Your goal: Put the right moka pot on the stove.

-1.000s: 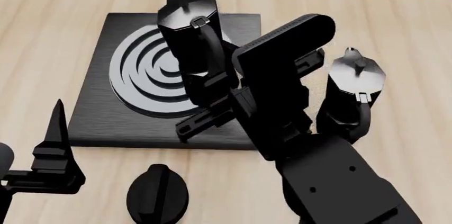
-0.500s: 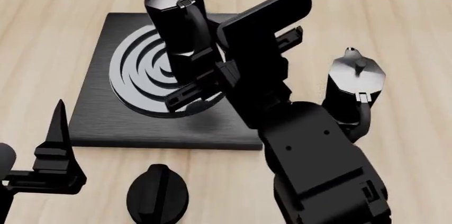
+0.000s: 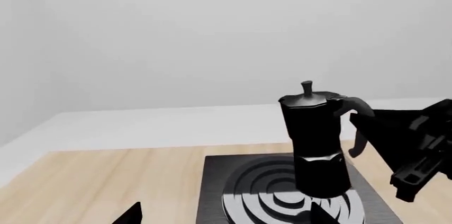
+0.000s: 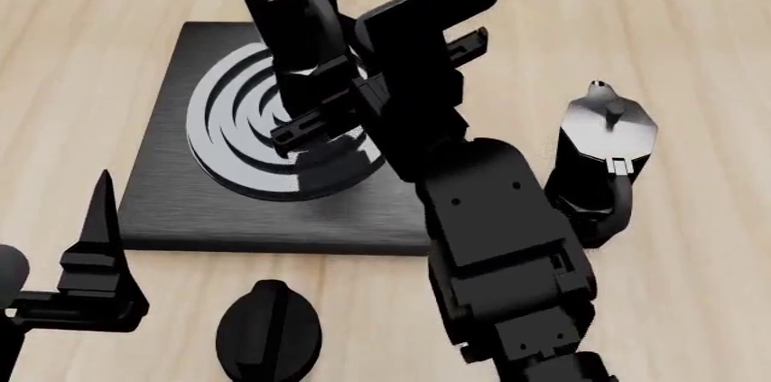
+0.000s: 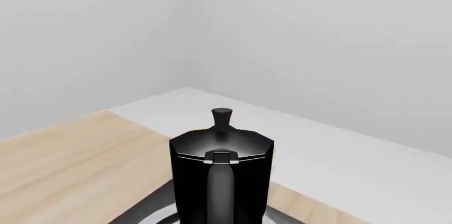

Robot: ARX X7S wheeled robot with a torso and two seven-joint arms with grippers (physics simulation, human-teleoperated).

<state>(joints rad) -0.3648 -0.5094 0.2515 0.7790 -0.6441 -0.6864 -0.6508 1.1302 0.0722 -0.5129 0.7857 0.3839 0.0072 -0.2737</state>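
My right gripper is shut on the left moka pot, a black faceted pot with a knobbed lid. It holds the pot low over the grey burner rings of the stove, a flat black square slab. In the left wrist view the moka pot stands upright over the stove; I cannot tell whether its base touches. The right wrist view shows the moka pot handle-on, with the fingers hidden. My left gripper is open at the stove's near left corner, one finger pointing up.
A second, look-alike moka pot stands on the wooden table to the right of the stove, close beside my right forearm. A round black dial knob sits in front of the stove, between the arms.
My right gripper has carried the moka pot up and to the left in the head view, from the stove's right part to over the burner rings. The left arm has not moved.
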